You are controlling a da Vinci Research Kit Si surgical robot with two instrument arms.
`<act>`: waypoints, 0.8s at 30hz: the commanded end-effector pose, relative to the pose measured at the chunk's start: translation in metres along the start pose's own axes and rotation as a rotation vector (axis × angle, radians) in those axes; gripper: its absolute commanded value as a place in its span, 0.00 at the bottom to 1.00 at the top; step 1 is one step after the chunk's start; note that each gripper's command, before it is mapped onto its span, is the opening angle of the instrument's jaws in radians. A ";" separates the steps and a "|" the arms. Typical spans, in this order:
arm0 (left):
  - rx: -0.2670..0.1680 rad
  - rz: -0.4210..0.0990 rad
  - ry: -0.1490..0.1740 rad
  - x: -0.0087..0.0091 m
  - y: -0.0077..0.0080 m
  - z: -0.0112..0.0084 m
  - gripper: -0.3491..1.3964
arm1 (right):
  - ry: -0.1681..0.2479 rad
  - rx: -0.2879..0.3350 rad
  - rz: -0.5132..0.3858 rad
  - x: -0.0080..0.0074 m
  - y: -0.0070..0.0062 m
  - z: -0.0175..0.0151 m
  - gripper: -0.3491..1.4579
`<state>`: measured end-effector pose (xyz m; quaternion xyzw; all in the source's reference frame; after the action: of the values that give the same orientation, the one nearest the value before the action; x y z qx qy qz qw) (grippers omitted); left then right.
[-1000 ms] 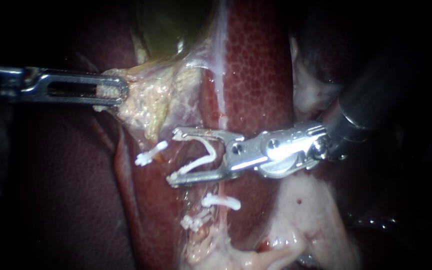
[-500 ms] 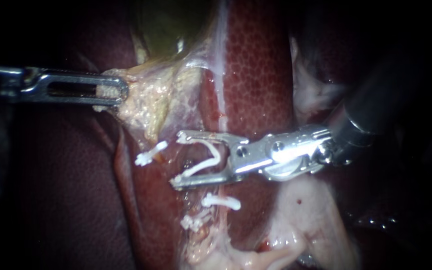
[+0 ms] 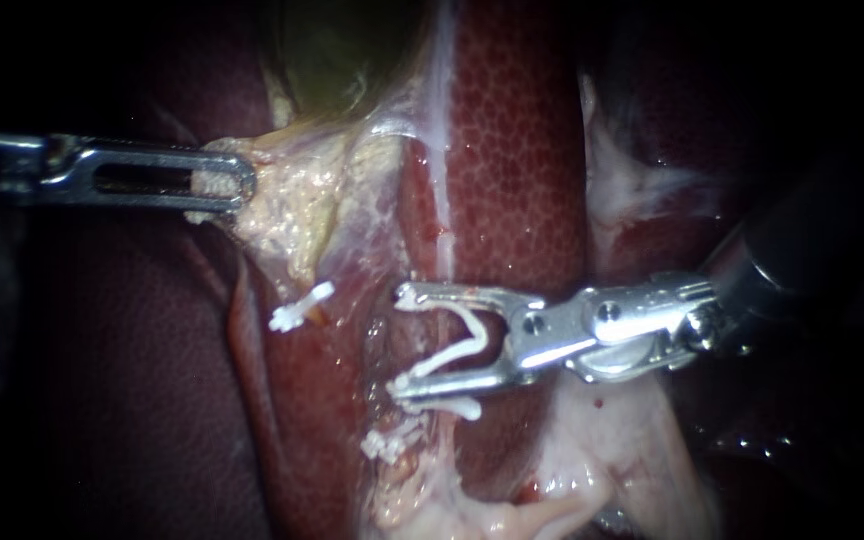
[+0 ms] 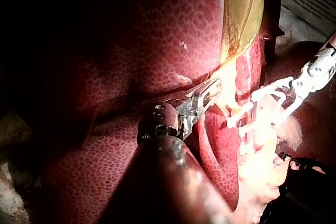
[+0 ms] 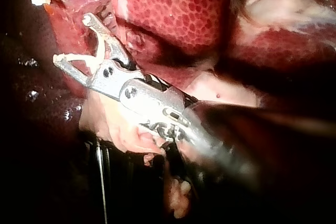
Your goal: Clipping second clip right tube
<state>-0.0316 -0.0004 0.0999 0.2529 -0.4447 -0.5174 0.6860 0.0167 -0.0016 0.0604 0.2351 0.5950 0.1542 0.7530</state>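
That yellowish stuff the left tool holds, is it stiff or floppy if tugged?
Probably floppy: the yellowish tissue drapes in a thin sheet from the shut jaws of my left instrument. Likely slippery, since it glistens wet. Its edges look ragged, so a hard pull might tear it.

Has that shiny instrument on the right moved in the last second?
Yes. My right instrument drew back rightward and slightly down, away from the small white clip.
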 end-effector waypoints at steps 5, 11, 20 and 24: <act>0.001 0.000 0.000 0.0000 0.0000 0.0000 0.00 | 0.001 0.011 0.080 -0.0005 -0.0006 -0.0021 0.52; 0.001 0.000 0.000 0.0000 0.0000 0.0000 0.00 | 0.003 0.020 0.225 -0.0011 -0.0011 -0.0044 0.51; 0.001 0.000 0.000 0.0000 0.0000 0.0000 0.00 | 0.009 0.016 0.484 -0.0025 -0.0012 -0.0048 0.50; 0.001 0.000 0.000 0.0000 0.0000 0.0000 0.00 | -0.027 0.006 0.558 -0.0040 -0.0011 -0.0044 0.50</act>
<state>-0.0315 -0.0004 0.0999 0.2533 -0.4449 -0.5171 0.6860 0.0116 -0.0041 0.0626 0.3973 0.4914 0.3544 0.6893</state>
